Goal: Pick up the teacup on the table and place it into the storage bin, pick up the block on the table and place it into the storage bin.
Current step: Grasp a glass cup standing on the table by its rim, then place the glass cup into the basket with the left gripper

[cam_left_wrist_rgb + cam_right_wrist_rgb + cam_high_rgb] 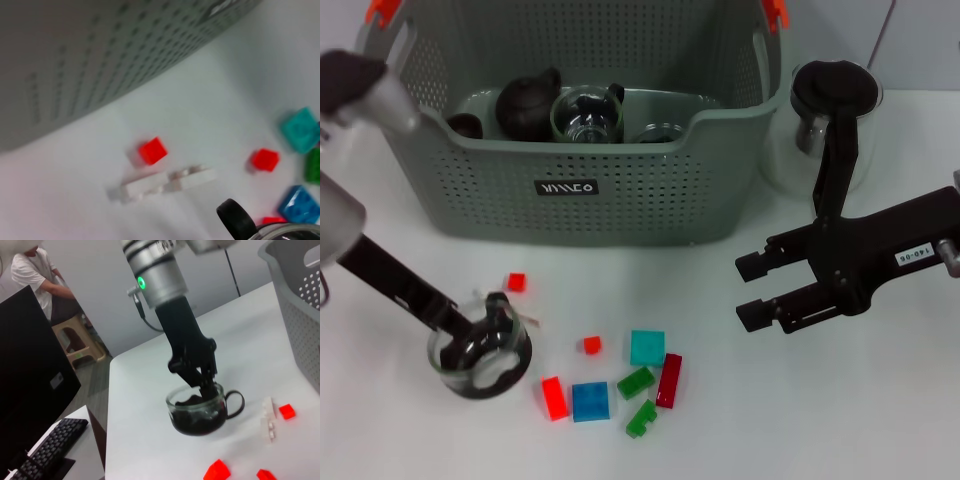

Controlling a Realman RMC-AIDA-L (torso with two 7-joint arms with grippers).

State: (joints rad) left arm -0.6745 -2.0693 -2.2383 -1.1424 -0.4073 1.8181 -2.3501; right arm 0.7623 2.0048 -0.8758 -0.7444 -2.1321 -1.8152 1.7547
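Observation:
A glass teacup (505, 365) with a dark handle is held just above the white table at the front left; it also shows in the right wrist view as the teacup (186, 416). My left gripper (468, 336) reaches down onto its rim, one finger inside and one outside, shut on the glass. Several coloured blocks lie to the cup's right, among them a teal block (647, 347), a blue block (590, 401) and a red block (554, 398). The grey storage bin (620, 185) stands behind them. My right gripper (752, 290) hovers open over the table's right side, holding nothing.
The bin holds a dark teapot (527, 103), a glass cup (586, 115) and other teaware. A glass pitcher (825, 120) stands right of the bin, behind my right arm. White blocks (165, 182) and a small red block (152, 150) lie near the teacup.

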